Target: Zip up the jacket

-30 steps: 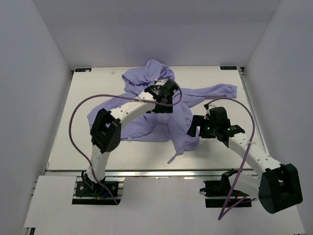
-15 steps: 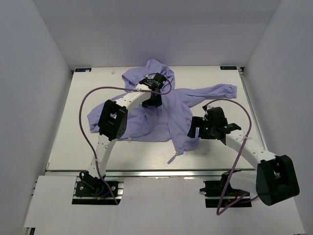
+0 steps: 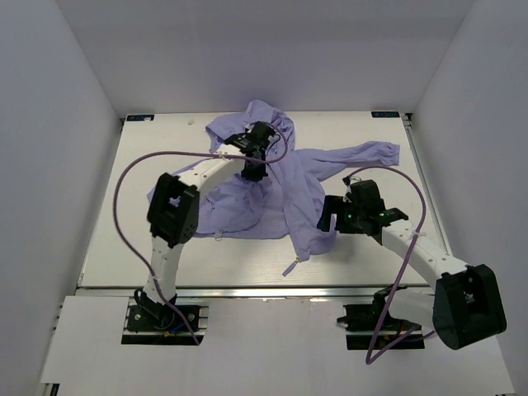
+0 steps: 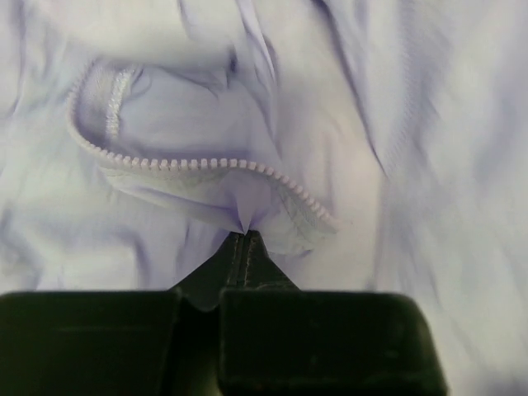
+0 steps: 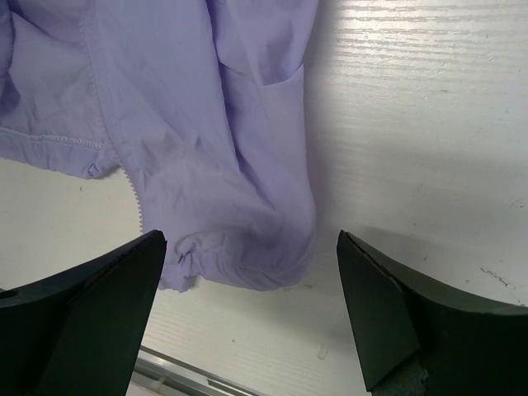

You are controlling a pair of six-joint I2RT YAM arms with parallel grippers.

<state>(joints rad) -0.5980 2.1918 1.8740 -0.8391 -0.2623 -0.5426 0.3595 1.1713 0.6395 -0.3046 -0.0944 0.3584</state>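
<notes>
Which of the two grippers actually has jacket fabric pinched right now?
The left gripper: it is shut on a fold of the jacket beside the zipper teeth. The right gripper hangs open over the hem, holding nothing.

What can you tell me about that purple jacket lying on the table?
The jacket is thin, soft lavender fabric, lying crumpled and partly spread on the white table. Its hood points toward the far edge and one long sleeve stretches out to the right. The front is open, with a curved row of pale zipper teeth exposed. The left arm's fingers are shut, pinching a fold beside those teeth. The right arm's fingers are open on either side of a lower corner.
</notes>
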